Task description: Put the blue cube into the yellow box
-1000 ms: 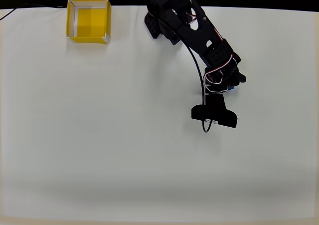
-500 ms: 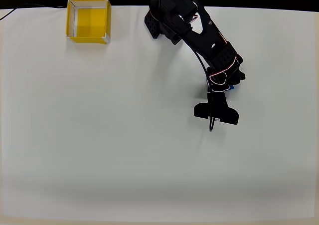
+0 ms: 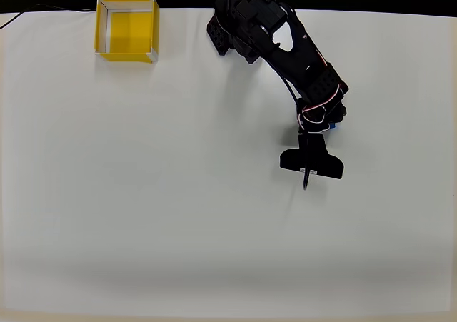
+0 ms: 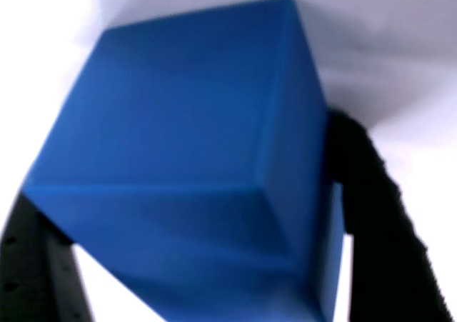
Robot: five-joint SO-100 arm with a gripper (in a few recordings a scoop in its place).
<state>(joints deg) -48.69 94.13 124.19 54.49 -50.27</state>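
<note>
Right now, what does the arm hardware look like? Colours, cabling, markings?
The arm is all matte black, blocky segments. White and red wires loop at the wrist, and a thin black cable runs along it. A flat black crossbar carries a small white label. In the wrist view, black fingers have bumpy edges.

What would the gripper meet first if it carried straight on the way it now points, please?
The blue cube: in the wrist view it sits right between the dark fingers, so the gripper meets it at once. The white table likely lies just beyond, though depth is unclear.
</note>
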